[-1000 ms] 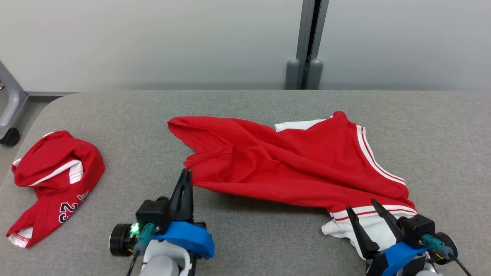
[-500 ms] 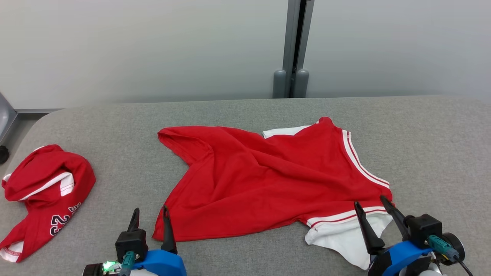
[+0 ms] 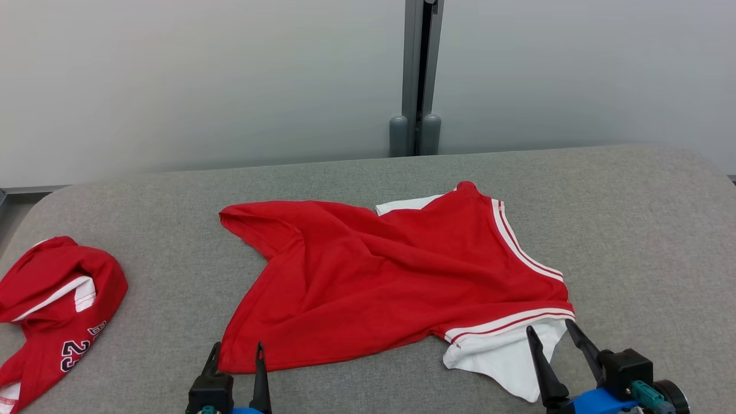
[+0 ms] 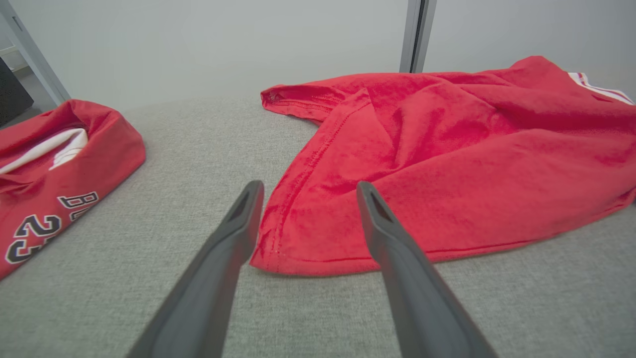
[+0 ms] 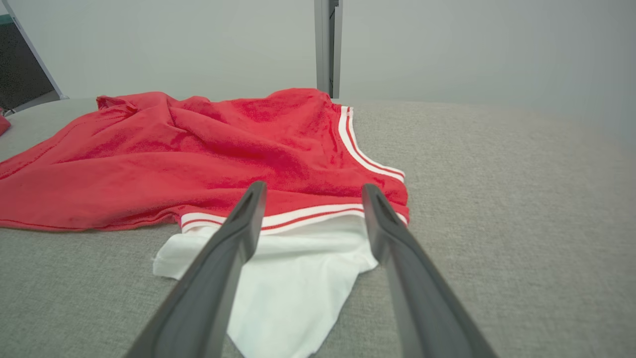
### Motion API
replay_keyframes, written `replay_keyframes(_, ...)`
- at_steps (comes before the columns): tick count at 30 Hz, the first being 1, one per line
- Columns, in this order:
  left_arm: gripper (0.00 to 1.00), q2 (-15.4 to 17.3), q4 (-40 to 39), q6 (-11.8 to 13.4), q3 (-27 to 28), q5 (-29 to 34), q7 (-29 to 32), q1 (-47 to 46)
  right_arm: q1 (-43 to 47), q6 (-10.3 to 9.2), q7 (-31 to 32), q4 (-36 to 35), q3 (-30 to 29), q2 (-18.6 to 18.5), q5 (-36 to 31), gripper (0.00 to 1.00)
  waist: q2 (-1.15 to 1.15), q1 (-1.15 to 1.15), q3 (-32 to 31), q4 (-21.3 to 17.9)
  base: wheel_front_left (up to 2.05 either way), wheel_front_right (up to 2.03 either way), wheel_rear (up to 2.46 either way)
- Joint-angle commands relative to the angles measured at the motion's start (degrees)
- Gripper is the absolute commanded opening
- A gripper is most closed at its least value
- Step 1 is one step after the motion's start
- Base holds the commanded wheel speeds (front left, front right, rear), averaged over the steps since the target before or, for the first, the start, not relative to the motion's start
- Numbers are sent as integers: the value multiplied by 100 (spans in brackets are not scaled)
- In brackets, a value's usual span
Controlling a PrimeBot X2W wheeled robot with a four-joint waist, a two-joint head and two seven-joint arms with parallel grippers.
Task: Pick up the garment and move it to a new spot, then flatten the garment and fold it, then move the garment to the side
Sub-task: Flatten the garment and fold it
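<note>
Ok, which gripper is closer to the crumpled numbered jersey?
Left. The left gripper is at the near-left corner of the spread garment, a stretch of bare table from the crumpled jersey. The right gripper is across the table, at the garment's white part.

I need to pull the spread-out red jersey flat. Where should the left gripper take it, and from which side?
Take the near-left hem corner of the red jersey: it lies flat and exposed, just ahead of the open left gripper. Come in low from the near side, probably sliding one finger under the hem.
</note>
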Motion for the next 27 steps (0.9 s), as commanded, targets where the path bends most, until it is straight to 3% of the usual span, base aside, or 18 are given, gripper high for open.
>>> replay_keyframes(1,100,-4,-7,-10,13,33,-17,8,75,-2,-2,14,9,32,-45,100,0,0,-4,1,0,0,0)
replay_keyframes(13,100,-28,-14,-44,-3,58,-17,-20,15,-2,-2,124,-39,75,-124,100,0,0,12,29,0,0,0)
replay_keyframes(27,100,-30,124,-88,-286,-219,-17,-71,-339,-2,1,1813,-79,172,-176,100,0,0,148,102,0,0,0)
